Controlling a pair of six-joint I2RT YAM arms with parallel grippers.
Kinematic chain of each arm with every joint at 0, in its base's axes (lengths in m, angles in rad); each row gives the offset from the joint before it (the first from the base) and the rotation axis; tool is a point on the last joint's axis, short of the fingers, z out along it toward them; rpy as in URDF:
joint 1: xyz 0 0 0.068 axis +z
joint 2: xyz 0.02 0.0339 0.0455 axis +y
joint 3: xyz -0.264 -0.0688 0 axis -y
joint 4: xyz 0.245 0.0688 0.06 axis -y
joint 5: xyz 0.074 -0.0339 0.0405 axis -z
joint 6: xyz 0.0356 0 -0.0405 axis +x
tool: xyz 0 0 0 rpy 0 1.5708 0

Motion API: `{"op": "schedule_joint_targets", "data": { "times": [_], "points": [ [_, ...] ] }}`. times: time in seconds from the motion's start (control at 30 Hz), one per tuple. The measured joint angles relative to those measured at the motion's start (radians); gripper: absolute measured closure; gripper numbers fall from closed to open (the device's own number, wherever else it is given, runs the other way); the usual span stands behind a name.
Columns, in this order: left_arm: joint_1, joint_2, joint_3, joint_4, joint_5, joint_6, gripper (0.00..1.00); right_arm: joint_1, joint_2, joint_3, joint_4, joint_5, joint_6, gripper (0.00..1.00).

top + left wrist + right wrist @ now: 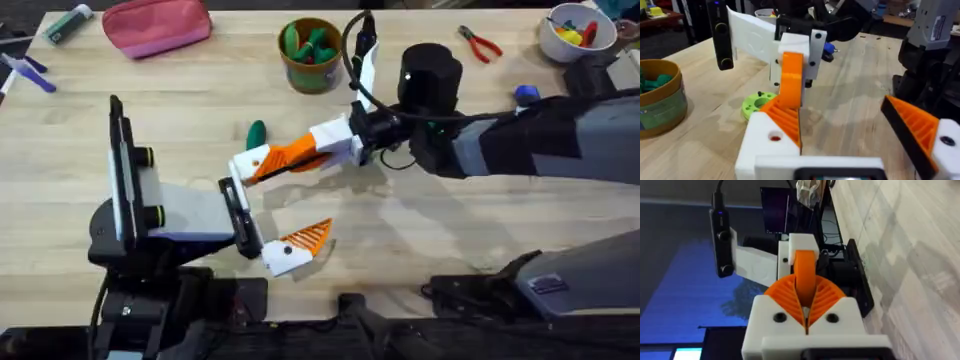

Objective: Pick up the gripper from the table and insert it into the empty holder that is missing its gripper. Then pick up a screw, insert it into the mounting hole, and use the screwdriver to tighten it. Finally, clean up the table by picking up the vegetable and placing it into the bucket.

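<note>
R gripper (305,152) reaches across table (480,240) ctr, jaws pinched on the orange gripper (285,155), pressing it onto L arm's holder (248,163). L gripper (270,210) jaws wide. Vegetable (257,133) lies just at 12 o'clock of holder; bucket (311,55) further, approx 1 o'clock.

Lighting is bright and even over the table (150,120). Soft shadows fall beside the right arm (540,140). Near the left gripper (840,150), foreground fingers blur; behind it, the background softens.
</note>
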Motion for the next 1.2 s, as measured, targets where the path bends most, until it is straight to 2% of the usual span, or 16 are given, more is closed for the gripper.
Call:
{"op": "schedule_joint_targets", "data": {
  "times": [1.2],
  "points": [
    [0.002,0.0,0.0,0.0,-0.007,-0.012,0.015,0.026,-0.002,0.0,0.003,0.045,0.035,0.982]
  ]
}}
